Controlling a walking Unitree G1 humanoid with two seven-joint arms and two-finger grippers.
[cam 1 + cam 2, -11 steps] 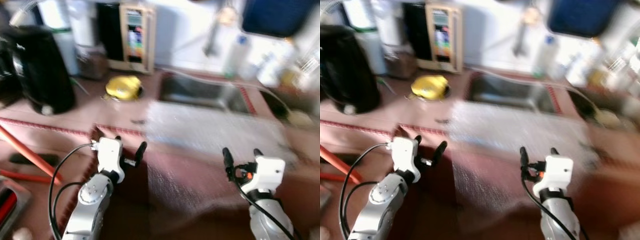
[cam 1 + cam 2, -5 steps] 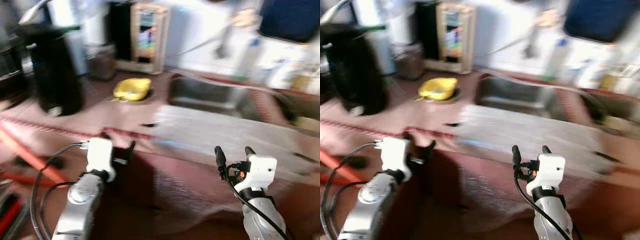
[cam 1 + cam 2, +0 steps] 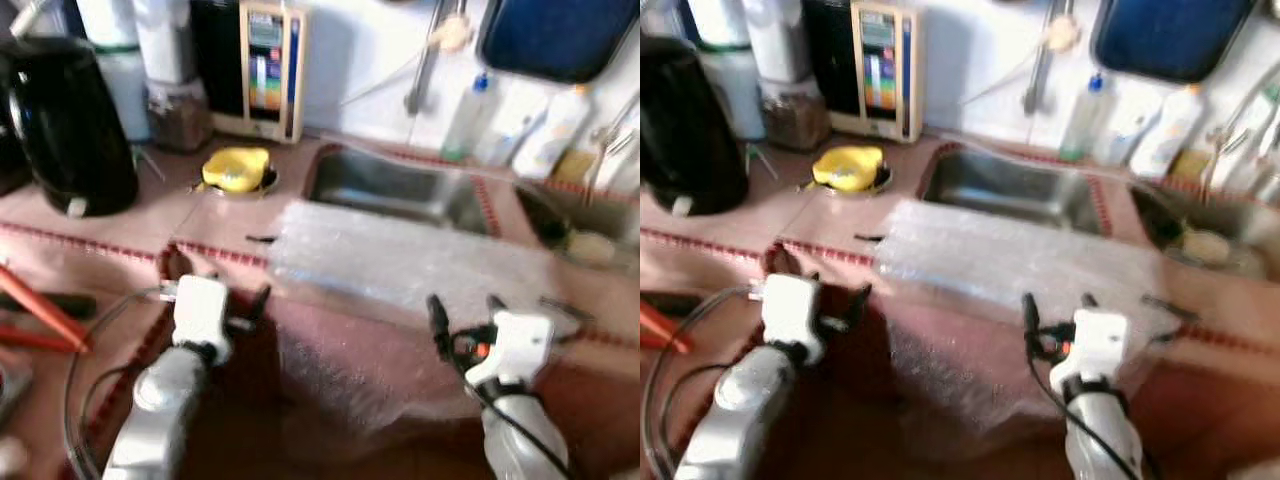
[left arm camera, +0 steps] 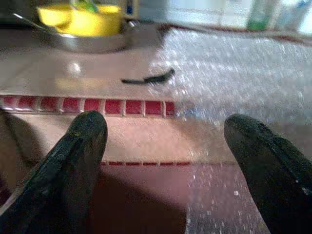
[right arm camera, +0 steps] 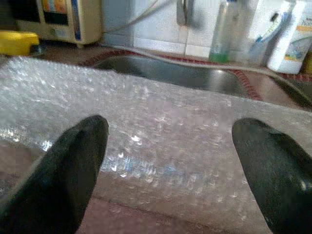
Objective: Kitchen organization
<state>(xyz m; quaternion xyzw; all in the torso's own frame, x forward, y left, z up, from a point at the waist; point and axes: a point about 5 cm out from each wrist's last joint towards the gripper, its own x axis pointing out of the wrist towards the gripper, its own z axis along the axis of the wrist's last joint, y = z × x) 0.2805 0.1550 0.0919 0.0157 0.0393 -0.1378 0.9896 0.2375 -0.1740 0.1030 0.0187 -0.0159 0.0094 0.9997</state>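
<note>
Across mid-frame, bubble wrap (image 3: pixel 400 262) on the desk (image 3: pixel 110 235) — left gripper (image 3: pixel 215 297) and right gripper (image 3: pixel 462 312) below, fingers apart.

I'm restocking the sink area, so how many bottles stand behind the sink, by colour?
Clear bottle with blue cap: 1
White bottles: 2, one blurred
Total: 3

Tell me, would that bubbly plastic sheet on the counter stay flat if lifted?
Probably not. The bubble wrap sheet already droops over the counter edge, so it looks floppy and light. Its shiny surface might slip from a pincer's fingers.
</note>
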